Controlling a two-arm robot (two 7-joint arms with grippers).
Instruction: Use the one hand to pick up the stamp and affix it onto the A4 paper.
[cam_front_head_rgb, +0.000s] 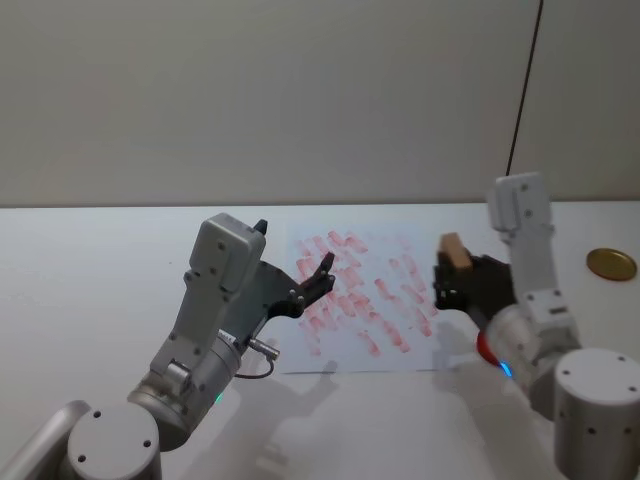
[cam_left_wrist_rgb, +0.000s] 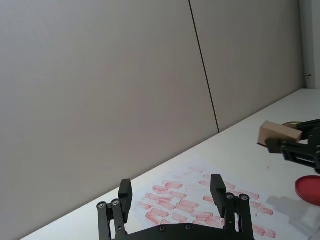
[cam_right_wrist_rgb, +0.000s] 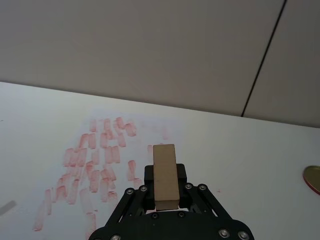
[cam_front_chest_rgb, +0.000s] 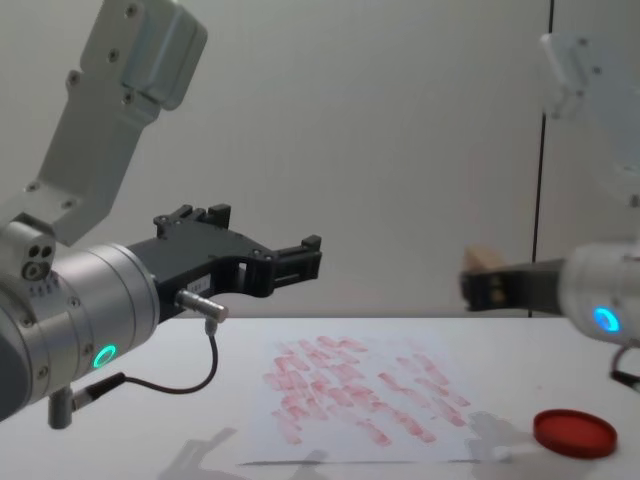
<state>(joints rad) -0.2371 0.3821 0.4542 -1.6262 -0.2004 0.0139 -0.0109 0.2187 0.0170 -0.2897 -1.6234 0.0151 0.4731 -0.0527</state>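
The right gripper (cam_front_head_rgb: 447, 283) has the stamp (cam_front_head_rgb: 455, 251) pinched between its fingers, the wooden block standing up out of the jaws so its upper end pokes clear above them. It hangs in the air over the right edge of the A4 paper (cam_front_head_rgb: 362, 352), well off the surface, and that height makes sense: the block looks carried away, already pressed. From the right wrist camera the stamp (cam_right_wrist_rgb: 165, 176) sits square in the jaws, clamped low on its body, which should have kept it steady for the push down onto the sheet.

Moving outward, the red ink pad (cam_front_chest_rgb: 574, 432) lies on the tabletop just beyond the paper's near right corner, below and beside the working arm, so my read is the print is done and setting the stamp down comes next. A gold-coloured disc (cam_front_head_rgb: 610, 263) rests further out toward the table's right edge.

Over on the other side, the left gripper (cam_front_head_rgb: 322, 276) hovers above the left part of the paper, fingers spread apart and holding nothing, idle. The sheet itself sits mid-table, crowded with rows of red marks.
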